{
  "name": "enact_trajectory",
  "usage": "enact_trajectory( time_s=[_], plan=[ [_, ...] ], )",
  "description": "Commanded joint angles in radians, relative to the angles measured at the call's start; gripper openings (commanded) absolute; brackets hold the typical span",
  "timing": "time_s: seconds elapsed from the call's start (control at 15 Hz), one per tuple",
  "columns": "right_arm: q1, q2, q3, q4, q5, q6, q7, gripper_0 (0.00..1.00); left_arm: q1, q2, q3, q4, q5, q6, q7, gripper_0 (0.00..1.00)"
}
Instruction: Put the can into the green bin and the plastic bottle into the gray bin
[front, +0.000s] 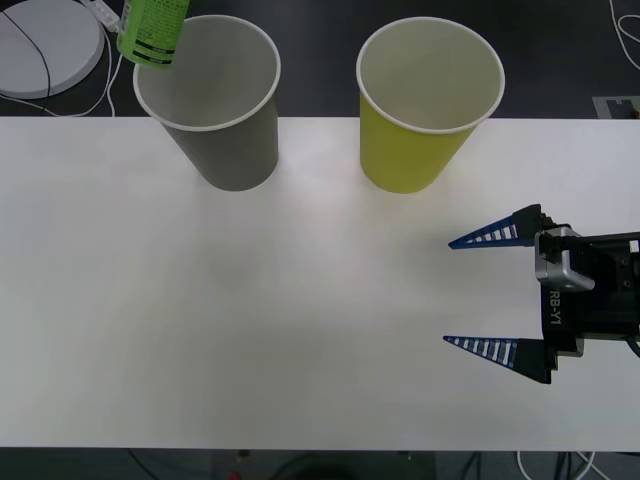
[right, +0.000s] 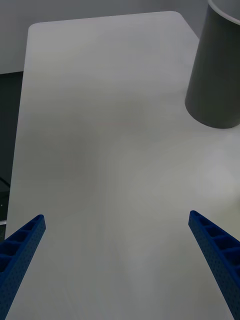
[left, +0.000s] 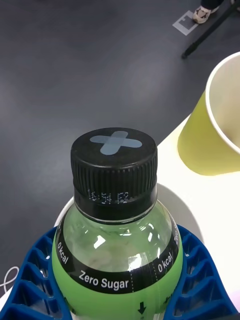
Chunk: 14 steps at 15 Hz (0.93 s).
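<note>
Over the far-left rim of the gray bin (front: 214, 95), the left hand (left: 120, 295) grips the plastic bottle (front: 152, 30) — blue fingers wrapped round its body. Right beside it stands the green bin (front: 425, 100). Further right, the right hand (front: 480, 292) hovers over the counter (front: 250, 320), spread wide — nothing in it.

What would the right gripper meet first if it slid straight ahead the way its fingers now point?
Probably nothing: the open right gripper points leftward across the bare white table. The gray paper-cup-shaped bin stands off to one side of that line, though depth is uncertain.
</note>
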Motion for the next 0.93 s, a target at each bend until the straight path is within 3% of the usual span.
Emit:
enact_trajectory(
  time_s=[0.07, 0.33, 0.4, 0.47, 0.53, 0.6, 0.93],
  plan=[
    [0.0, 0.0, 0.0, 0.0, 0.0, 0.0, 0.0, 1.0, 0.0, -0.039, 0.0, 0.034, -0.014, 0.035, 0.0, 0.0],
    [0.0, 0.0, 0.0, 0.0, 0.0, 0.0, 0.0, 1.0, 0.0, -0.062, 0.0, 0.048, -0.027, 0.044, -0.01, 0.0],
    [0.0, 0.0, 0.0, 0.0, 0.0, 0.0, 0.0, 1.0, 0.0, -0.062, 0.0, 0.048, -0.029, 0.044, -0.013, 0.05],
    [0.0, 0.0, 0.0, 0.0, 0.0, 0.0, 0.0, 1.0, 0.0, -0.062, 0.0, 0.048, -0.03, 0.044, -0.016, 0.34],
    [0.0, 0.0, 0.0, 0.0, 0.0, 0.0, 0.0, 1.0, 0.0, -0.062, 0.0, 0.048, -0.03, 0.044, -0.016, 0.83],
    [0.0, 0.0, 0.0, 0.0, 0.0, 0.0, 0.0, 1.0, 0.0, -0.062, 0.0, 0.048, -0.034, 0.044, -0.016, 1.0],
    [0.0, 0.0, 0.0, 0.0, 0.0, 0.0, 0.0, 1.0, 0.0, -0.062, -0.001, 0.048, -0.037, 0.044, -0.023, 1.0]
  ],
)
